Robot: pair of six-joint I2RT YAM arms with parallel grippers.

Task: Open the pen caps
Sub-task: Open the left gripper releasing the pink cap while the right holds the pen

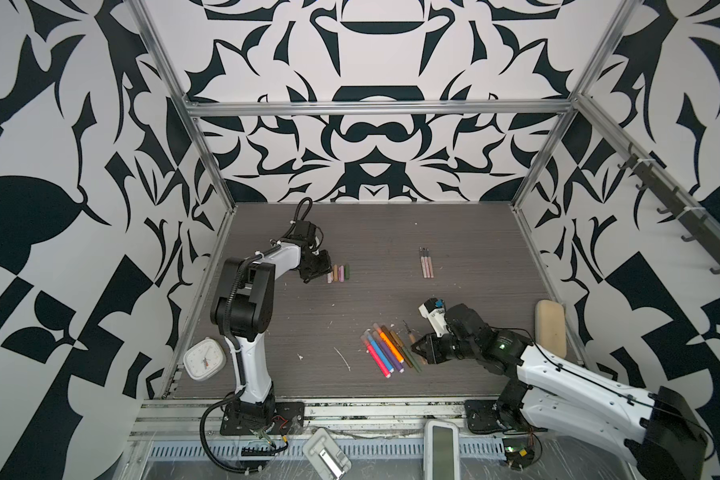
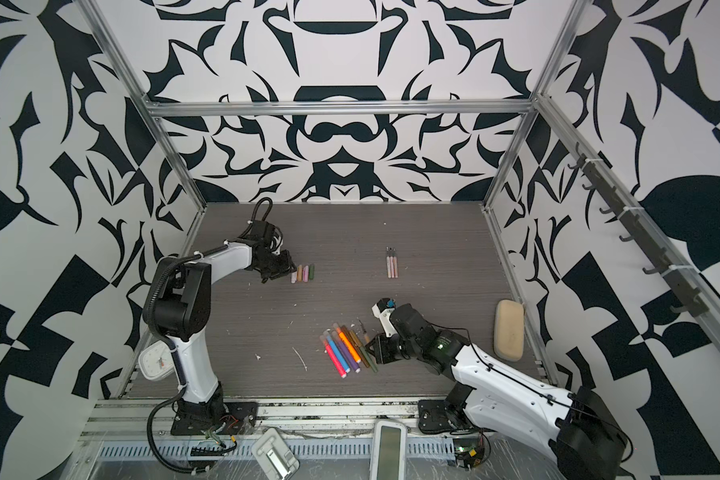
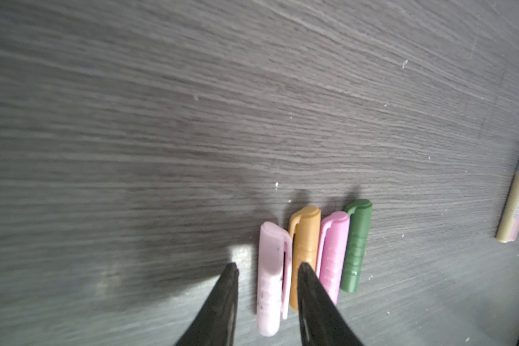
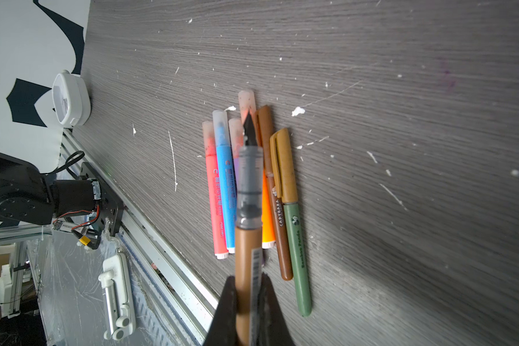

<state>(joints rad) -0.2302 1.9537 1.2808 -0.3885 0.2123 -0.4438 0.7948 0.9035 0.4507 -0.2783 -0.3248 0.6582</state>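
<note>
Four loose pen caps (image 3: 304, 236) lie side by side on the table, pale pink, tan, pink and green; they show in both top views (image 1: 338, 273) (image 2: 303, 273). My left gripper (image 3: 268, 265) is open astride the pale pink cap (image 3: 270, 278), which rests on the table with a gap on each side. My right gripper (image 4: 247, 287) is shut on a brown pen (image 4: 247, 245) whose cap is off, its dark nib pointing out. Under it lies a bundle of capped pens (image 4: 225, 185) (image 1: 385, 347). Three uncapped pens (image 1: 426, 262) lie farther back.
A white clock (image 1: 204, 357) sits at the table's front left corner. A beige oblong pad (image 1: 550, 328) lies by the right wall. White devices (image 1: 441, 449) rest on the metal rail in front. White crumbs dot the table.
</note>
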